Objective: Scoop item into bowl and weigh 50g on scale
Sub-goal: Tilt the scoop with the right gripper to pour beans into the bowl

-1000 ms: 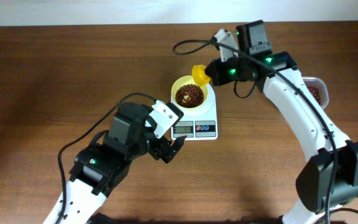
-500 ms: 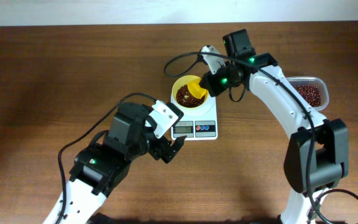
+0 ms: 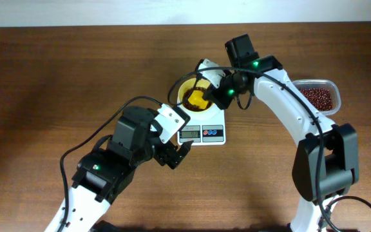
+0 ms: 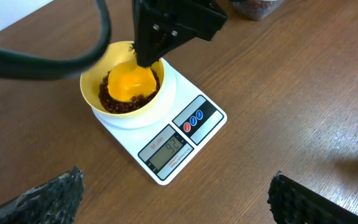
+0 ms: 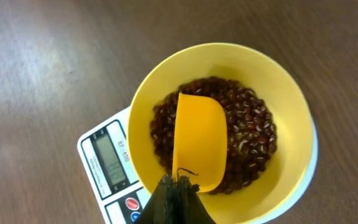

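Beans (image 5: 247, 137) lie heaped in the pale-yellow bowl (image 5: 278, 81), which sits on the white scale (image 3: 211, 132). The right gripper (image 5: 178, 186) pinches the handle of the yellow scoop (image 5: 199, 140), its cup inside the bowl over the beans. The left gripper (image 3: 178, 154) hangs beside the scale's front, fingers spread wide. More beans fill the clear tub (image 3: 319, 95).

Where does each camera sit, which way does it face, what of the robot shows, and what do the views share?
Overhead: above the table, looking straight down; the left arm and right arm both show.
Left wrist: on the left arm, looking down and ahead at the scale; its open fingers frame the bottom corners.
Right wrist: on the right arm, looking straight down into the bowl of beans; the shut right gripper holds the scoop.
Shared: all three show bowl, scoop and scale.
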You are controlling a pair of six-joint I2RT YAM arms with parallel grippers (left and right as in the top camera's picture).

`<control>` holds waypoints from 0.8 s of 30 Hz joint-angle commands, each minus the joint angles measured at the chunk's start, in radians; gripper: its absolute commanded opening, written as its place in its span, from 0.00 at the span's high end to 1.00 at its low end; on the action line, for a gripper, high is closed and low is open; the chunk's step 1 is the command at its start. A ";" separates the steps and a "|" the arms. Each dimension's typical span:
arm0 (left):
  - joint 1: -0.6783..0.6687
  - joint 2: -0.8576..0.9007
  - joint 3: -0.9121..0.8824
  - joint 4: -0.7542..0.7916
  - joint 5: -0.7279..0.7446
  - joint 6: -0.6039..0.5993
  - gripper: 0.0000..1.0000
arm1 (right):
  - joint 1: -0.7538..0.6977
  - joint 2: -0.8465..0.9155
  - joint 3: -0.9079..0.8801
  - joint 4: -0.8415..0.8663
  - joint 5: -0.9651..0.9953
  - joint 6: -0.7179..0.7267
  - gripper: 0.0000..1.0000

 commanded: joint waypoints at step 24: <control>0.005 -0.010 -0.007 0.002 0.014 0.005 0.01 | 0.002 0.003 0.007 -0.008 -0.103 0.161 0.96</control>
